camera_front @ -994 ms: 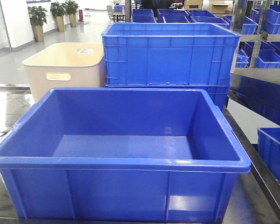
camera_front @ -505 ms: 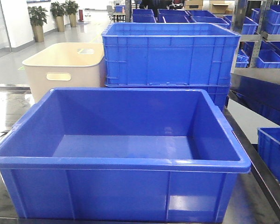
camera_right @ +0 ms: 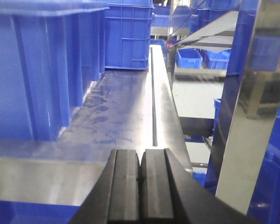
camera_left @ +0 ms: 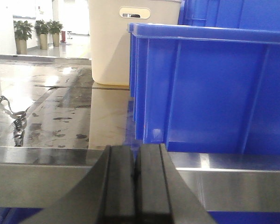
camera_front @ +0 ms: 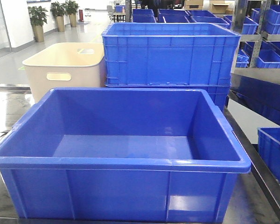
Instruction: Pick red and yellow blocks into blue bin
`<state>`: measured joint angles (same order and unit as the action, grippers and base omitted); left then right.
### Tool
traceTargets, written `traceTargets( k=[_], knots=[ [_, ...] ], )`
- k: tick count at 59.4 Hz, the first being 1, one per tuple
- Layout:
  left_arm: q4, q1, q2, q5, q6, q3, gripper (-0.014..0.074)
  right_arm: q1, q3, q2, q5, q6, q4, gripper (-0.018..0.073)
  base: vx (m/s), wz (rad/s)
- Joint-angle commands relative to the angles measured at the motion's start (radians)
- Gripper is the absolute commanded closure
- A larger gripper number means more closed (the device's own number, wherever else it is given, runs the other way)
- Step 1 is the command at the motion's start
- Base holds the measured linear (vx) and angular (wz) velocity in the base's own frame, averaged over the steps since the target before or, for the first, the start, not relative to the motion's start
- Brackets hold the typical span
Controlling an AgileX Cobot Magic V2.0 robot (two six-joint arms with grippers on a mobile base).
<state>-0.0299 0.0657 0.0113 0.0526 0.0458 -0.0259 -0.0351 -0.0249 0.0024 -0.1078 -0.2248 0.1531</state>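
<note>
Filling the near middle of the steel desk (camera_front: 0, 196) in the front view, the blue bin (camera_front: 121, 163) sits with its long rim toward the camera and its floor bare; behind it toward the far left corner stands a beige tub (camera_front: 65, 70), and toward the far right a ribbed blue crate (camera_front: 170, 53); neither block shows here, and no arm is in sight; in the left wrist view, the left gripper (camera_left: 136, 184) hangs at the near edge of the desk with its black pads pressed together on nothing, the bin's outer wall (camera_left: 214, 93) just ahead to the right and the beige tub (camera_left: 114, 42) behind it; in the right wrist view, the right gripper (camera_right: 141, 186) is likewise pressed together and empty at the near edge, the bin's wall (camera_right: 37, 70) to its left, the ribbed crate (camera_right: 128, 35) at the far edge; no block is visible in either wrist view
</note>
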Motion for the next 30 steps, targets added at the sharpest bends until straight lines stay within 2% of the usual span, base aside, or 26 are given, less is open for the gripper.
traceTargets(
  k=[1,25,30],
  knots=[
    [-0.001,-0.002,0.016,-0.08,0.007,0.017,0.0561,0.011,-0.016,-0.024,0.144,-0.013,-0.009,0.0569,0.0,0.0],
    [-0.001,-0.002,0.016,-0.08,0.007,0.017,0.0561,0.015,-0.013,-0.024,0.15,-0.006,-0.01,0.0569,0.0,0.0],
    [-0.001,-0.002,0.016,-0.08,0.007,0.017,0.0561,0.016,-0.013,-0.025,0.167,0.044,-0.059,0.0569,0.0,0.0]
  ],
)
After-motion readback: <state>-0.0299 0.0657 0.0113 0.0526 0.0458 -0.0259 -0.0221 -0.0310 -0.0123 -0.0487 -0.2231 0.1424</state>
